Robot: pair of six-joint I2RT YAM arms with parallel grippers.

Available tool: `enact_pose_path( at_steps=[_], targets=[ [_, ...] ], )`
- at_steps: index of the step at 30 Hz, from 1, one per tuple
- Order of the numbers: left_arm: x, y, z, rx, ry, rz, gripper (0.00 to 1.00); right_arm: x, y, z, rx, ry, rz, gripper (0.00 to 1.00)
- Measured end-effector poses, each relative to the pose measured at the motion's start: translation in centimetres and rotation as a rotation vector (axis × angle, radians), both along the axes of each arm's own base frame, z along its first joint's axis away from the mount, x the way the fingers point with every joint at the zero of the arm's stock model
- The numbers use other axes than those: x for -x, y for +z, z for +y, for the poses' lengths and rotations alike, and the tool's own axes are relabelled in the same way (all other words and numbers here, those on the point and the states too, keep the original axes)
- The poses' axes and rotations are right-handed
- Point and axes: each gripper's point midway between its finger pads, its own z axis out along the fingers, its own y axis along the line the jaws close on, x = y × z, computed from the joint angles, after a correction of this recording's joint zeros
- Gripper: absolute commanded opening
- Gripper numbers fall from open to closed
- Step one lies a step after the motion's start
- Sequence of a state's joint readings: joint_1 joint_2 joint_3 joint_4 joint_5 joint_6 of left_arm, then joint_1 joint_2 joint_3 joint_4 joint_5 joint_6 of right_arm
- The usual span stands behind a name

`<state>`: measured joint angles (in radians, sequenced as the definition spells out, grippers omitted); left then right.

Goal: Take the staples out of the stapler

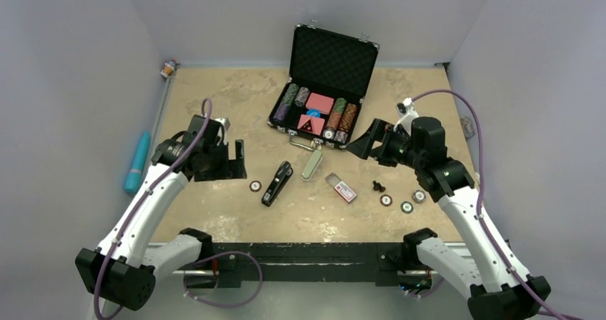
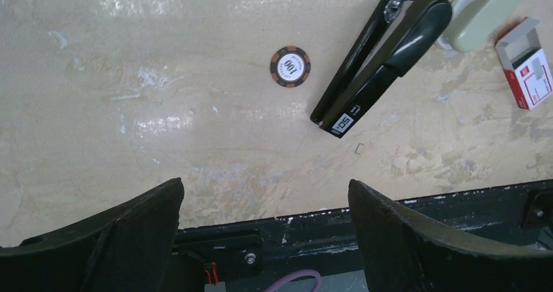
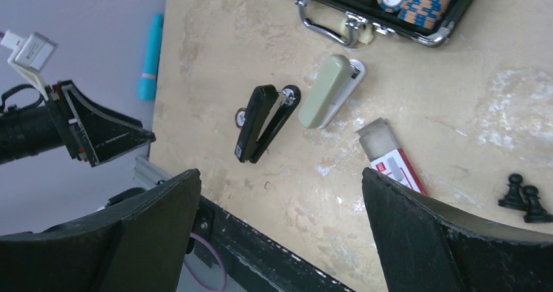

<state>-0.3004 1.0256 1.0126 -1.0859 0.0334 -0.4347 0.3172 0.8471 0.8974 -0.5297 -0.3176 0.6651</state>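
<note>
Seeing stapler flat on table, front-centre, between left gripper and right gripper. Touched by neither, nearer the left one.

Noting poker chip just left of it and grey-green bar just right of it.

From left wrist: picking up a white label on the stapler's near end and a tiny staple-shaped bit just beside it, not resolvable from top.

From right wrist: showing the stapler splayed into a narrow V, plus two black pawns off to the side.

Reading both arms as bent and raised over the table, grippers aimed inward toward centre. Reading both sets of jaws as spread wide, gripping nothing.
</note>
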Motion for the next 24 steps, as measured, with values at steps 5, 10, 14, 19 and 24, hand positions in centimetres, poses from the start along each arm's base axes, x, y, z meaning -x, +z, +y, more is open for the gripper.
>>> enact_pose_path(
  at_steps=[5, 10, 14, 19, 24],
  targets=[
    [-1.6, 1.8, -2.8, -0.003, -0.129, -0.042, 0.98, 0.0, 0.5, 1.5, -0.027, 0.102, -0.024, 0.98],
    [-2.0, 1.6, -6.1, -0.022, -0.278, -0.047, 0.90, 0.5, 2.1, 1.5, -0.019, 0.147, -0.101, 0.99],
    [-1.5, 0.6, -7.4, -0.025, -0.348, -0.039, 0.90, 1.5, 3.9, 1.0, -0.008, 0.154, -0.170, 0.99],
    [-1.4, -1.2, -8.6, -0.039, -0.408, -0.014, 0.90, 3.4, 5.7, 0.2, -0.018, 0.143, -0.243, 0.98],
    [-2.1, -3.5, -9.7, -0.101, -0.438, 0.017, 0.86, 5.0, 6.0, -0.5, -0.033, 0.117, -0.250, 0.98]
  ],
)
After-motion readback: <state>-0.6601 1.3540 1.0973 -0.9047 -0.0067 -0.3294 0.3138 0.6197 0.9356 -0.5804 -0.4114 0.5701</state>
